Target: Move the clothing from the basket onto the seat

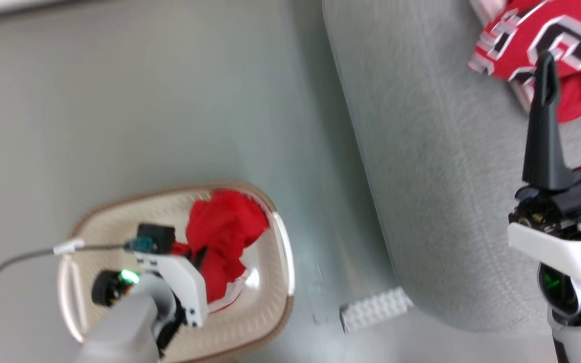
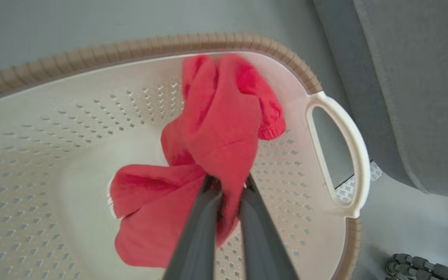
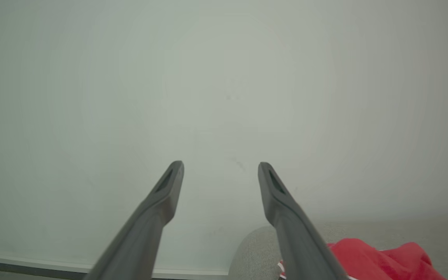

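The grey seat (image 1: 447,176) carries a numbered red jersey (image 1: 527,40) at its far end, the basket (image 1: 250,312) on the floor beside it holds a red garment (image 1: 225,237) clamped by the left pincer (image 2: 228,182), and the right pincer (image 3: 220,167) stands spread, empty, over the seat.

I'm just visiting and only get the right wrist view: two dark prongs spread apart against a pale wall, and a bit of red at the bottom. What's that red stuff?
Observer: A red jersey with black, white-edged lettering, lying on a grey sofa.
Operator: Any more clothes about?
Observer: Yes, another red garment is in a cream perforated basket beside the sofa.
Operator: Is anything touching it?
Observer: The left end effector is shut on it, inside the basket.
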